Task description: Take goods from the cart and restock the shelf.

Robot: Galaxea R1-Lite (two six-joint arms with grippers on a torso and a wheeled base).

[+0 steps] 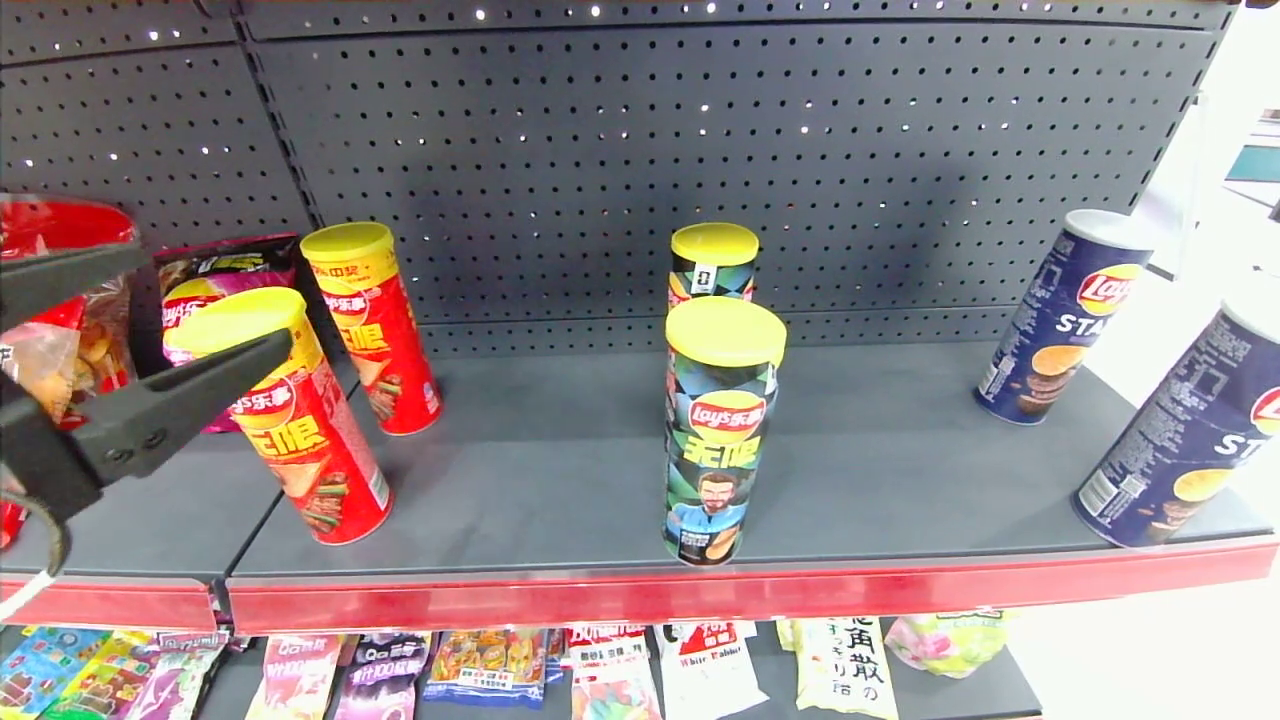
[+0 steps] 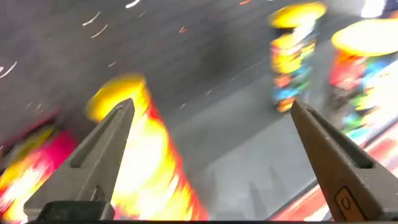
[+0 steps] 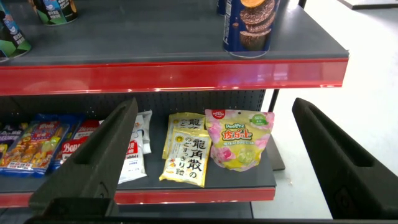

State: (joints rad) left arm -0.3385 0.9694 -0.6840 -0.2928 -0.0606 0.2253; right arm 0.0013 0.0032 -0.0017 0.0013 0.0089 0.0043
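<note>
Hanging open by the front red can on the shelf is the left gripper, and the right gripper is open too.

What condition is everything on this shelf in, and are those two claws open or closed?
Front red chip can: upright, lid on.
Rear red chip can: upright, lid on.
Front green chip can: upright, lid on.
Rear green chip can: upright, lid on.
Far blue chip can: upright, lid on.
Near blue chip can: upright.
Left gripper: open, empty.
Right gripper: open, empty.
</note>
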